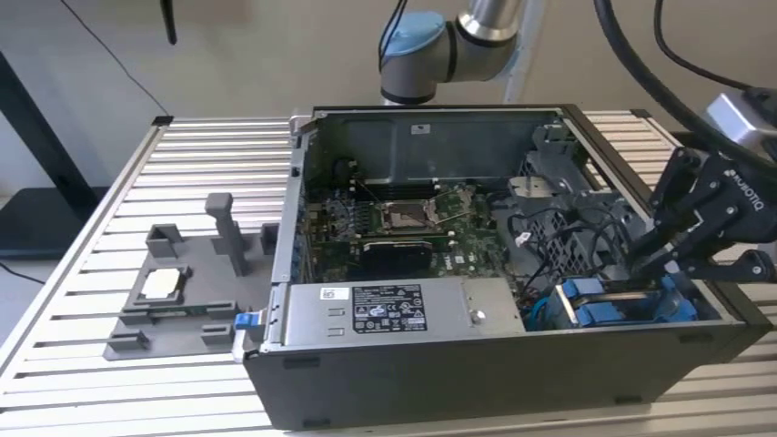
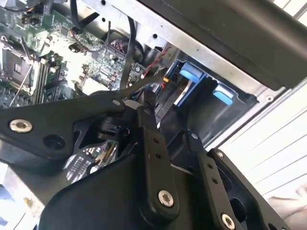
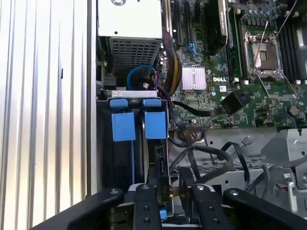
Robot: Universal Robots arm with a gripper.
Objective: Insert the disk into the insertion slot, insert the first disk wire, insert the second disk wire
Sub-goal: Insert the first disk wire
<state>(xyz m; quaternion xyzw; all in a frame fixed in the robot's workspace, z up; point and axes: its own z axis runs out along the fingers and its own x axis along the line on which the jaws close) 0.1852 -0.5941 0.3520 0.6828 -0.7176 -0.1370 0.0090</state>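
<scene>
Disk [image 3: 156, 125] sits edge-up in the slot [image 3: 105, 153], blue tabs standing proud. Gripper [image 1: 634, 271] hangs just above it; cannot tell whether it is clamped on a wire. Best to go in straight and slow, since the case wall [image 1: 680, 355] is close on one side and loose wires [image 3: 206, 155] crowd the other.

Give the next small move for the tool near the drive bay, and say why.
Probably a short, slow advance toward the dark grey metal insertion slot with blue plastic fittings. The black tool hangs just off its end, beside loose black cables that a bigger move might snag.
</scene>
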